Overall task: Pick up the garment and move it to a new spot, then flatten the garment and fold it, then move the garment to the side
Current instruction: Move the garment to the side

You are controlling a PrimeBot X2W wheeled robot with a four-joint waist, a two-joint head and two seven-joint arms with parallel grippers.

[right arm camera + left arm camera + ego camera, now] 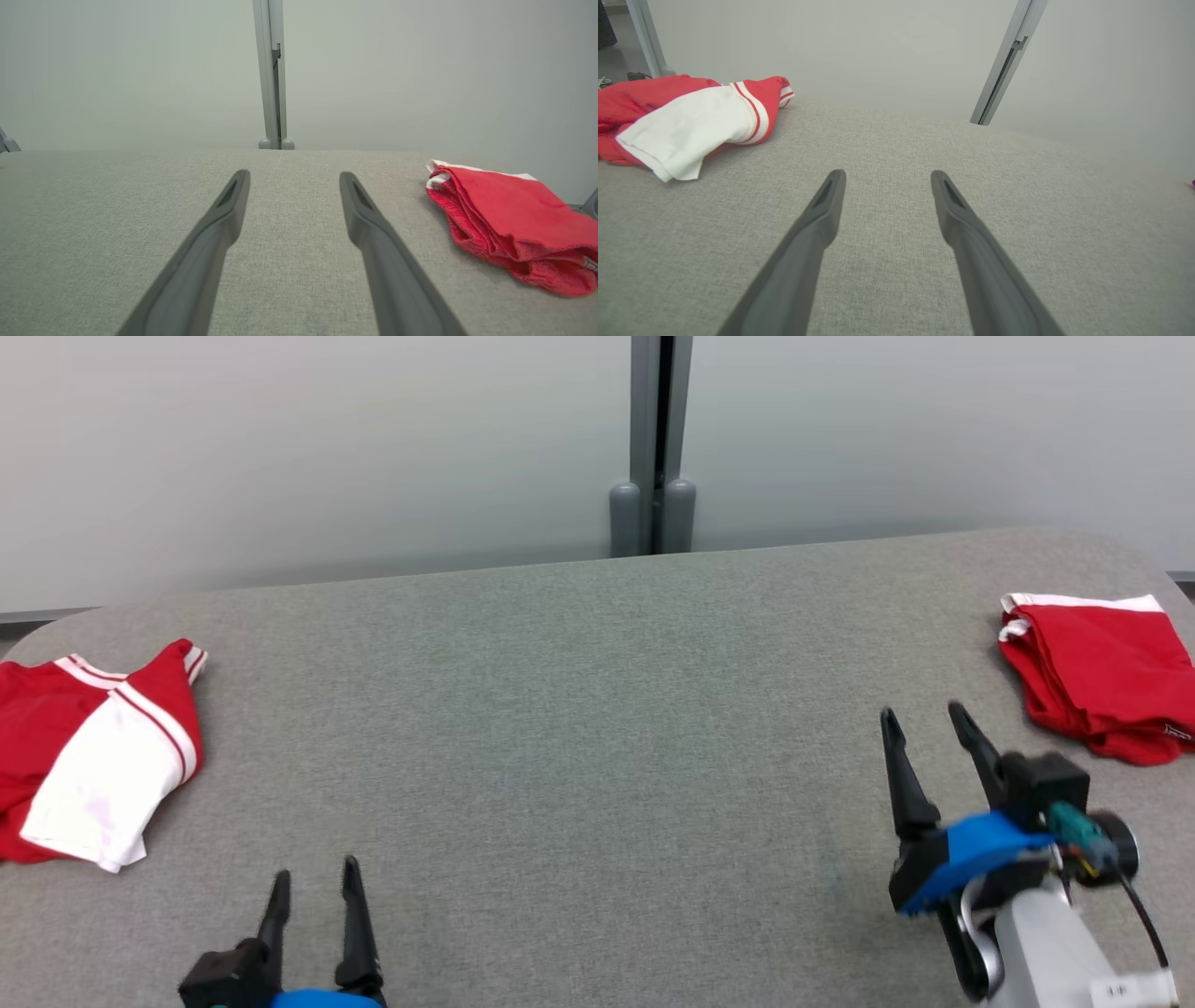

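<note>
A red and white garment (98,756) lies loosely bunched at the table's left edge, and the left wrist view has it (686,119) at the upper left. A second, all-red garment (1102,677) with a white band lies folded at the right edge; in the right wrist view it (509,219) sits right of the fingers. My left gripper (317,868) is open over the near left of the table, well short of the red and white garment, jaws empty (887,173). My right gripper (922,710) is open and empty, just left of the folded red garment (294,173).
The grey fabric-covered table (579,737) has rounded far corners and a bare wide middle between the two garments. A pale wall with a grey vertical post (653,448) stands right behind the far edge.
</note>
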